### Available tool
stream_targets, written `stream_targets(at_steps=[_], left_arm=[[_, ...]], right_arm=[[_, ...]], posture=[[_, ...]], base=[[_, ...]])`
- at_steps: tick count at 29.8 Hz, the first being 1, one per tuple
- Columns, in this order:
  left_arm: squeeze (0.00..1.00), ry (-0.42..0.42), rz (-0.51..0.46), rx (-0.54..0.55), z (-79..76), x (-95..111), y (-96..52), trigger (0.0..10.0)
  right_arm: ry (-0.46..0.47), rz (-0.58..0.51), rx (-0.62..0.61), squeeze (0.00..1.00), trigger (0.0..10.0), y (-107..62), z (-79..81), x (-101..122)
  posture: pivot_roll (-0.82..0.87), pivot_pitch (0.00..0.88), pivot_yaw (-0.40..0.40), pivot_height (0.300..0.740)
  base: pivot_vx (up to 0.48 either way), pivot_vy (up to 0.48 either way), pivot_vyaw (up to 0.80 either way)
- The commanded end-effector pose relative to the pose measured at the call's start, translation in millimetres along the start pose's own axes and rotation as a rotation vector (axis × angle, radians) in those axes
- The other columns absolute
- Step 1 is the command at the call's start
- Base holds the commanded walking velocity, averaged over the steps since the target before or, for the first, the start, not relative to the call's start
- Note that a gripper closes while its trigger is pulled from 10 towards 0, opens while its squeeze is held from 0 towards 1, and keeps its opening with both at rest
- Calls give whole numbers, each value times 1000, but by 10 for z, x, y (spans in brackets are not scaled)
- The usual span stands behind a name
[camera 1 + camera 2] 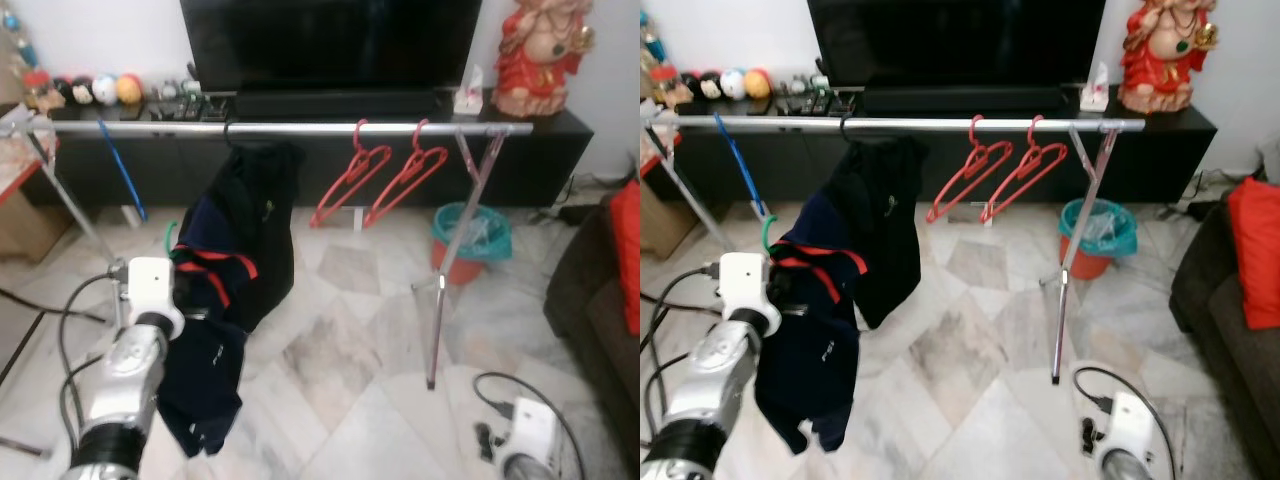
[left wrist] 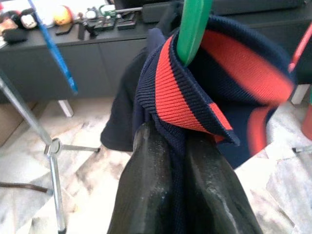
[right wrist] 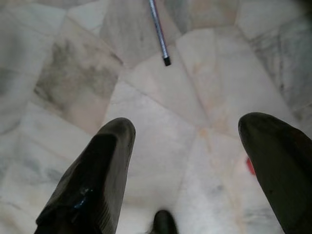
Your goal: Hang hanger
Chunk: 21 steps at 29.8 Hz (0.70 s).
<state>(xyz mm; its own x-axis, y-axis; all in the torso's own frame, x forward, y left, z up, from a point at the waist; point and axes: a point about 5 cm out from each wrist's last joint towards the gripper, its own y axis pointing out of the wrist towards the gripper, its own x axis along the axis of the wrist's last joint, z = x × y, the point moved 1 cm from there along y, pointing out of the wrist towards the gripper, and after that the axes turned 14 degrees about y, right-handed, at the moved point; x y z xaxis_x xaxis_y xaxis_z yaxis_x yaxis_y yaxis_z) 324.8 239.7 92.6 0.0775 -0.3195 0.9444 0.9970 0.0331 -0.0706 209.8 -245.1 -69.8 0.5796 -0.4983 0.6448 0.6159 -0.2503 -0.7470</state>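
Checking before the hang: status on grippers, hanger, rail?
Left gripper shut on navy shirt collar, green hanger inside it, below the rail. Right gripper open, idle over floor. Black garment and two red hangers already on rail.

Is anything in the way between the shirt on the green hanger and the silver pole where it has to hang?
Nothing blocks the lift. The left gripper holds the navy shirt on its green hanger below the silver rail. A black garment already hangs right beside it; bare rail lies left of that.
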Motion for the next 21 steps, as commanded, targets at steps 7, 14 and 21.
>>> stream_targets(at_steps=[7, 14, 21], left_arm=[[0, -4, -50, -8, -30, 136, 79, 10000], [0, -15, -49, 10, -40, 125, 80, 10000], [0, -22, -52, 16, -58, 120, 77, 10000]], right_arm=[[-31, 18, -33, 0, 10000, -11, -125, -12], [-3, 26, -11, 0, 10000, -9, -130, 2], [-17, 35, -8, 0, 10000, -9, -148, 13]], posture=[[-115, 0, 50, 740], [-105, 0, 25, 740], [-96, 0, 7, 740]], base=[[297, 0, 61], [296, 0, 161], [297, 0, 0]])
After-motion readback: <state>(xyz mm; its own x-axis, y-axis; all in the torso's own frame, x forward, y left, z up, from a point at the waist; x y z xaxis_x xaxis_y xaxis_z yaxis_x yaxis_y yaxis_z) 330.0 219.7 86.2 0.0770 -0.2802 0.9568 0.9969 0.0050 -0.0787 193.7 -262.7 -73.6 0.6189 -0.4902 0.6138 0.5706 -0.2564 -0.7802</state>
